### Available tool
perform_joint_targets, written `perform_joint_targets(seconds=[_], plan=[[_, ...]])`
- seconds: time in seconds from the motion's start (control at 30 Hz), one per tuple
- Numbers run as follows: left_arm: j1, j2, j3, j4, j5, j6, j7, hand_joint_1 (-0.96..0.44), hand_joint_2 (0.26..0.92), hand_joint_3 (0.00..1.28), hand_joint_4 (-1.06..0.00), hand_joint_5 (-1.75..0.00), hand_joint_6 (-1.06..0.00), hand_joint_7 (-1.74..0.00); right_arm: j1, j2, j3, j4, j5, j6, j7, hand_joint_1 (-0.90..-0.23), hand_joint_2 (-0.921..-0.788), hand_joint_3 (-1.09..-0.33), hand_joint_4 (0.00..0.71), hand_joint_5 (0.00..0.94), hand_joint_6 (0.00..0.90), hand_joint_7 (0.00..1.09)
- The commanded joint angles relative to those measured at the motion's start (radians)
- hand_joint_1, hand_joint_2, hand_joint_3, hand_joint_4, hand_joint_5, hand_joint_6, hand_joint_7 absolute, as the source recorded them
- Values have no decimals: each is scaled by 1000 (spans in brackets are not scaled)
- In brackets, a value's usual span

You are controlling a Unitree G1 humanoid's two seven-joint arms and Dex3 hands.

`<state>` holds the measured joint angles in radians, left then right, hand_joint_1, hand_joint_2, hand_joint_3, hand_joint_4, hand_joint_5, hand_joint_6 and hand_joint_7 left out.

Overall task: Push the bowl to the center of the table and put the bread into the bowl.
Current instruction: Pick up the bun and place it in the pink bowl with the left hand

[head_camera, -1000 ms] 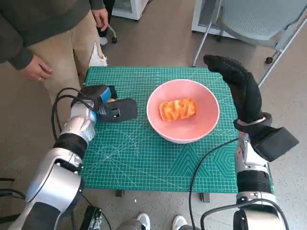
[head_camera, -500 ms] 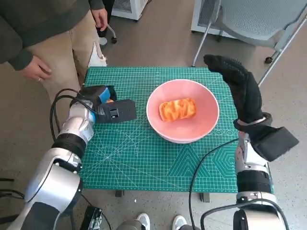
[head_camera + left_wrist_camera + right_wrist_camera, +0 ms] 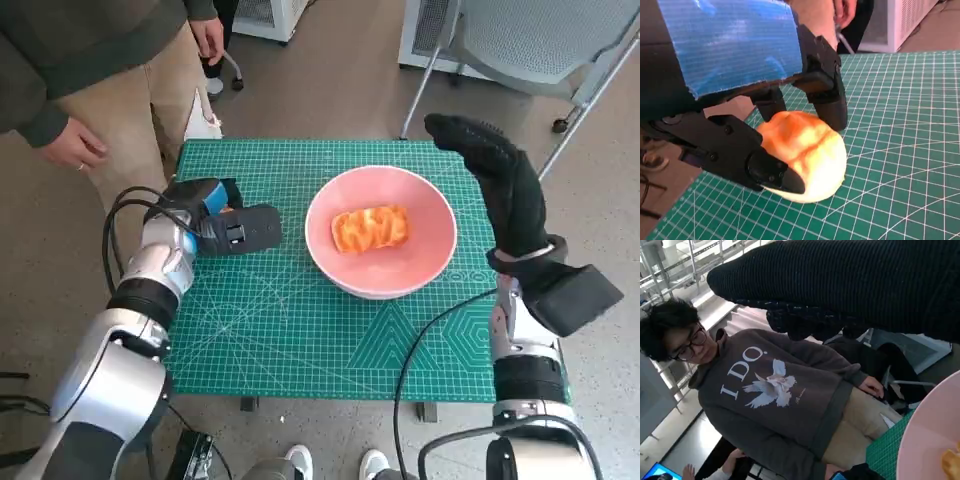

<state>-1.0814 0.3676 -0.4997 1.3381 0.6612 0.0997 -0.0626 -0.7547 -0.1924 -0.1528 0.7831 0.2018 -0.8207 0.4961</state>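
Observation:
The pink bowl (image 3: 432,215) sits on the middle of the green mat (image 3: 300,320) with an orange bread piece (image 3: 371,228) lying in it. At the mat's left edge my left hand (image 3: 215,215) grips a second bread roll (image 3: 231,209). In the left wrist view its black fingers (image 3: 770,172) close round that pale orange roll (image 3: 807,150), which rests on the mat. My gloved right hand (image 3: 500,185) stands raised and open just beyond the bowl's right rim, holding nothing. The right wrist view shows the glove (image 3: 865,285) and a slice of the bowl (image 3: 930,440).
A person (image 3: 90,60) stands close to the table's far left corner, also seen in the right wrist view as a person (image 3: 780,390) in a grey hoodie. A grey chair (image 3: 540,40) stands behind the far right. Cables hang off the table's front edge.
My left hand has crept slightly left with the roll. The bowl, its bread and my right hand have not moved.

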Motion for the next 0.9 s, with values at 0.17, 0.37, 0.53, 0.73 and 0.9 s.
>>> perform_joint_targets(seconds=[0.17,0.37,0.53,0.73,0.9], plan=[[27,-7,-5,17,6,-4,-16,1,920,57,-698,-1139,-635,-1179,15,-5,-1,9,-3,3,-8,-722,-921,-816,192,0,-1,520],[27,-5,-11,14,12,-16,-13,1,919,61,-724,-1182,-610,-1135,13,-6,0,15,-7,-1,-11,-722,-921,-816,193,1,-1,521],[24,-2,-14,15,13,-21,-26,1,918,63,-738,-1162,-596,-1154,12,-4,1,19,-7,-6,-11,-721,-921,-816,194,1,-1,521],[22,0,-13,15,10,-19,-40,1,917,62,-739,-1141,-595,-1175,11,-4,1,19,-7,-6,-11,-714,-921,-816,194,1,-1,521],[22,1,-9,14,6,-20,-44,1,917,61,-730,-1130,-603,-1188,10,-3,1,19,-6,-5,-11,-712,-921,-816,194,1,-1,521]])
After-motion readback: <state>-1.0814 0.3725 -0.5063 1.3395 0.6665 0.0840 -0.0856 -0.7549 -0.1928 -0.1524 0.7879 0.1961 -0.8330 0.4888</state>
